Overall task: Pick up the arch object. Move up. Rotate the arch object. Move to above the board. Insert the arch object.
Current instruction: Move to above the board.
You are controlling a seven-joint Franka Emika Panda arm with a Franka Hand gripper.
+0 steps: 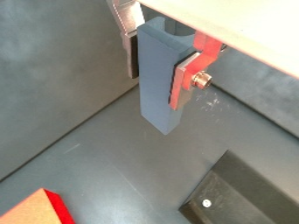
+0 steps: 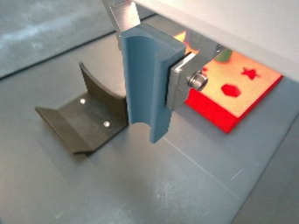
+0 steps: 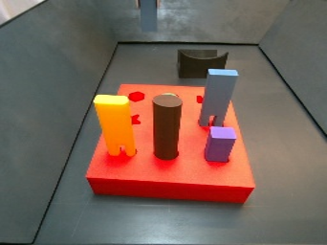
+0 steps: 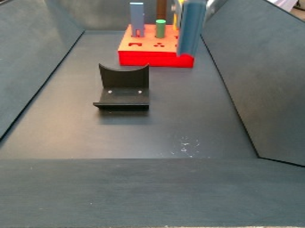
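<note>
Both wrist views look steeply down past the gripper [image 2: 158, 74] from close range. Both side views (facing roughly opposite ways) share the board [image 3: 173, 177] and fixture [image 4: 123, 87] on the worktop [image 4: 131, 134].

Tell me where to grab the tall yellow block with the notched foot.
Grip the tall yellow block near its top, from straight above: it stands upright on the red board, close beside the dark cylinder. The pincer holds a slate-blue block over the floor.
</note>
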